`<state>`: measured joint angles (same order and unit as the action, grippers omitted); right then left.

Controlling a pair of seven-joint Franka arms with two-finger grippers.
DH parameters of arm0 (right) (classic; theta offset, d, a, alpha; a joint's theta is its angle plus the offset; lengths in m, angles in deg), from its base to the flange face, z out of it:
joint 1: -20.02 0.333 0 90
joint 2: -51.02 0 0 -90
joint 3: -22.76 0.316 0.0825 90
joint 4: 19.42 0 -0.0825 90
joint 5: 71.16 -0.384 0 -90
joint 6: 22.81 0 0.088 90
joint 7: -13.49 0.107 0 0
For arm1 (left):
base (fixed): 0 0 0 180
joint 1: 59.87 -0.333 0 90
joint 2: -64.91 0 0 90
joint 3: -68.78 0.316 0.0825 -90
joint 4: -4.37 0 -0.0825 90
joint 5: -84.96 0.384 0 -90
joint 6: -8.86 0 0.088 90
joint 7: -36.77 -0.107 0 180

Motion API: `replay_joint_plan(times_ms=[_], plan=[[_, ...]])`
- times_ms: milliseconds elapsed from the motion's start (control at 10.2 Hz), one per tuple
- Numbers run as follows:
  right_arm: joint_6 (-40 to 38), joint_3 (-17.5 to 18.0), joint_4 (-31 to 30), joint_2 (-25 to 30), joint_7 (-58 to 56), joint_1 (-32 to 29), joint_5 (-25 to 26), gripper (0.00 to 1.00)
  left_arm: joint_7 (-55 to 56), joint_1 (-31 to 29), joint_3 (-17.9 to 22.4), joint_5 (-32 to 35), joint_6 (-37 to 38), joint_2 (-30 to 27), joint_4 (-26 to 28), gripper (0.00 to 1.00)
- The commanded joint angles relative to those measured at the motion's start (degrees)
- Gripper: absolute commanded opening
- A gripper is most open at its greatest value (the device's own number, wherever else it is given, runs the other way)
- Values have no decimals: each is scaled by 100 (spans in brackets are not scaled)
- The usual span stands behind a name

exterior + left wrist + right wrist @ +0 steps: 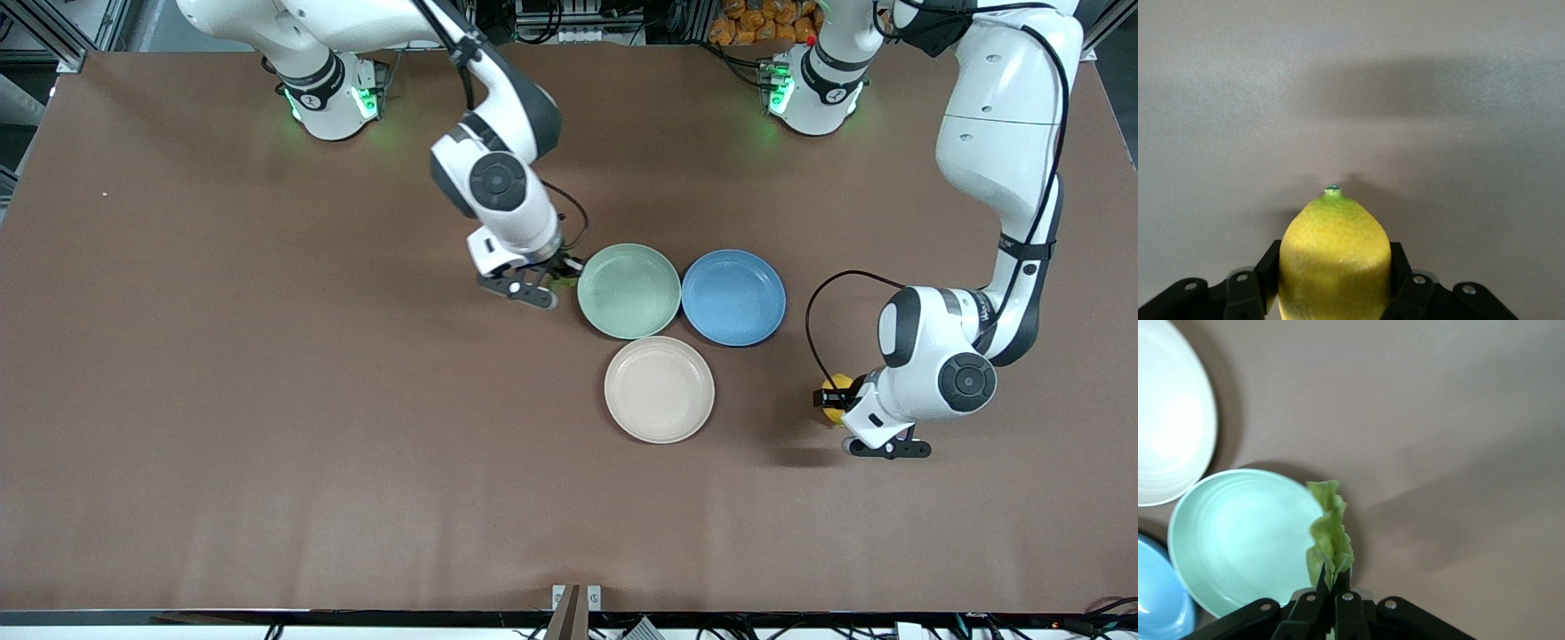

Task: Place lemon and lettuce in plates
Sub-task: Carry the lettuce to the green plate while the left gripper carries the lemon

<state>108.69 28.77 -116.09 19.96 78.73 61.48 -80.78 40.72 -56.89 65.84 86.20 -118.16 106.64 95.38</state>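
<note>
My left gripper (834, 397) is shut on the yellow lemon (837, 399) and holds it over bare table toward the left arm's end; in the left wrist view the lemon (1335, 260) fills the space between the fingers (1405, 283). My right gripper (564, 277) is shut on the wrinkly green lettuce (1330, 539) just beside the rim of the mint green plate (629, 291), over its edge toward the right arm's end. The mint plate (1238, 540) and the beige plate (1168, 413) show in the right wrist view. The beige plate (659, 389) lies nearer the front camera, empty.
A blue plate (733, 297) lies beside the mint one, toward the left arm's end, and its edge shows in the right wrist view (1158, 600). The three plates sit close together on the brown table (267, 400).
</note>
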Motion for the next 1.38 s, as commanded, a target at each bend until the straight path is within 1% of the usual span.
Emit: replay_joint_plan(times_ms=[0, 196, 295, 393, 589, 786, 884, 982, 1080, 1179, 1277], plan=[[420, -56, 324, -400, 506, 352, -57, 0, 281, 45, -31, -149, -24, -25, -267, 0], [430, -65, 534, -532, 778, 485, -40, 0, 614, 264, -75, -553, -24, -33, -391, 0], [430, -65, 622, -620, 832, 494, -40, 54, 964, 456, -75, -581, -33, -33, -400, 0], [430, -82, 649, -655, 841, 494, 4, 100, 1368, 650, -75, -581, -68, -33, -409, 0], [404, -108, 676, -621, 780, 407, 39, 100, 2125, 1054, -66, -573, -234, -7, -400, 0], [159, -283, 842, -472, 718, 249, 179, 100, 2714, 1371, -66, -573, -341, -7, -409, 0], [-182, -337, 1000, -315, 526, 92, 310, 100, 2969, 1511, -66, -581, -384, -7, -418, 0], [-507, -363, 1193, -200, 472, -14, 338, 100, 3215, 1661, -58, -573, -498, 19, -427, 0], [-841, -555, 1421, -86, 411, -76, 399, 100, 3409, 1767, -57, -564, -621, 37, -427, 0], [-1262, -670, 1580, 72, 123, -138, 513, 100, 3550, 1890, -57, -546, -674, 46, -427, 0], [-1545, -776, 1686, 265, -80, -234, 514, 100, 3795, 2082, -23, -520, -675, 55, -418, 0]])
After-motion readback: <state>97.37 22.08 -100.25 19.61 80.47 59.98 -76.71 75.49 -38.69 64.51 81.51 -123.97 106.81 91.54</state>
